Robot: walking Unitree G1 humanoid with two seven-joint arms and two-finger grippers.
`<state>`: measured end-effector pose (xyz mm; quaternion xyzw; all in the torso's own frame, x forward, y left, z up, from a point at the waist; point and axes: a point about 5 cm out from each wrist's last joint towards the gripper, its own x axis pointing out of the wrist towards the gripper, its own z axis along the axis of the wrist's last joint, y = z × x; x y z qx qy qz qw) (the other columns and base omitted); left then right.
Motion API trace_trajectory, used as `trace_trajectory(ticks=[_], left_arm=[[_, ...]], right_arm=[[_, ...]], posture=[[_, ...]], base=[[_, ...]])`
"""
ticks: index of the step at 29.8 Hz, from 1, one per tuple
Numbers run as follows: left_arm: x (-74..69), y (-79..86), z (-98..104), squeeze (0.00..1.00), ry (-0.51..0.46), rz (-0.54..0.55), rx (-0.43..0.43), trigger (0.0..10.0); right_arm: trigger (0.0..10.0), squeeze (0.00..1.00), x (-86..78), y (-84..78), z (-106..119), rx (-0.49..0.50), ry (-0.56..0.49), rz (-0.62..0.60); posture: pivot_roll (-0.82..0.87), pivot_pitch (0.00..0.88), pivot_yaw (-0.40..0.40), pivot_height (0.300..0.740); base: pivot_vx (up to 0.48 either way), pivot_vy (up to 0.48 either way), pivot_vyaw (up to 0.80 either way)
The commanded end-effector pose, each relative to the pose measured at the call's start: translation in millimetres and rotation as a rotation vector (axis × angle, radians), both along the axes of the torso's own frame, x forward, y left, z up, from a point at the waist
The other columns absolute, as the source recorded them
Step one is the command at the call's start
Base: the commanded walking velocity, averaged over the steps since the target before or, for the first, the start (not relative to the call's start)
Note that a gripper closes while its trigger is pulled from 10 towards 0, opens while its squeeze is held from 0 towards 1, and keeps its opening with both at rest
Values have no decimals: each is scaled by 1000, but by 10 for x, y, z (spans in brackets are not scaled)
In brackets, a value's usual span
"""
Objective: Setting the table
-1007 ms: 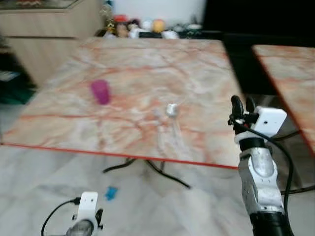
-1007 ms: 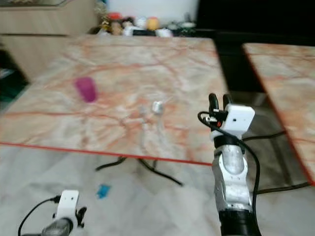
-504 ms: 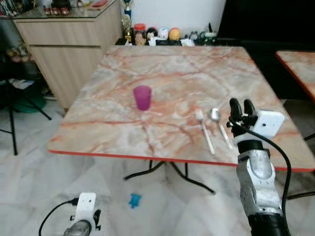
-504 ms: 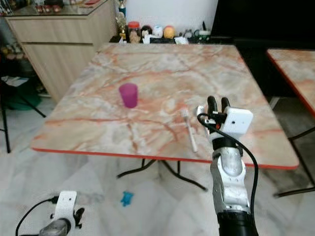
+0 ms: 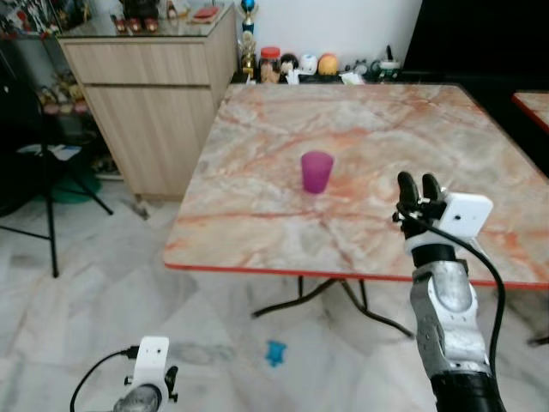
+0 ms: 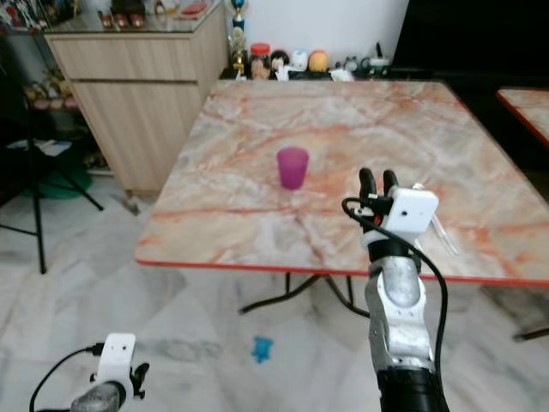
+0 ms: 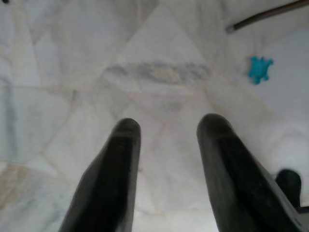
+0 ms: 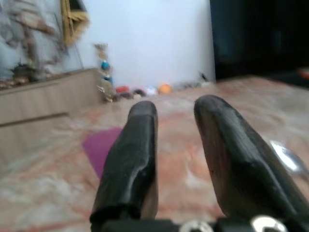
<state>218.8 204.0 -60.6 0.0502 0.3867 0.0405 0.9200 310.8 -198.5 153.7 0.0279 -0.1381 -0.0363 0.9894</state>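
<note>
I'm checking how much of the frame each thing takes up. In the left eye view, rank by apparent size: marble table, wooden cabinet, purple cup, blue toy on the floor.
1. Marble table
2. Wooden cabinet
3. Purple cup
4. Blue toy, much smaller than the cup.

Home dining room: marble-patterned worktop (image 5: 386, 129), wooden sideboard (image 5: 146, 94) with ornaments, marble-tiled floor (image 5: 103, 309), small toy (image 5: 274, 352) underfoot
</note>
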Motion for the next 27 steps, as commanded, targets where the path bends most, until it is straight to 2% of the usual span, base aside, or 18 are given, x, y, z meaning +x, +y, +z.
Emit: trace_trajectory(ticks=[1,27], left_arm=[[5,34,9,0,0,3,8,10000],[22,25,22,0,-20,4,3,10000]], right_arm=[[10000,0,4,-12,9,11,-1,-4],[10000,0,17,34,-10,20,9,8]], posture=[[-3,17,9,740],[4,35,9,740]], base=[[0,255,0],[0,0,0]])
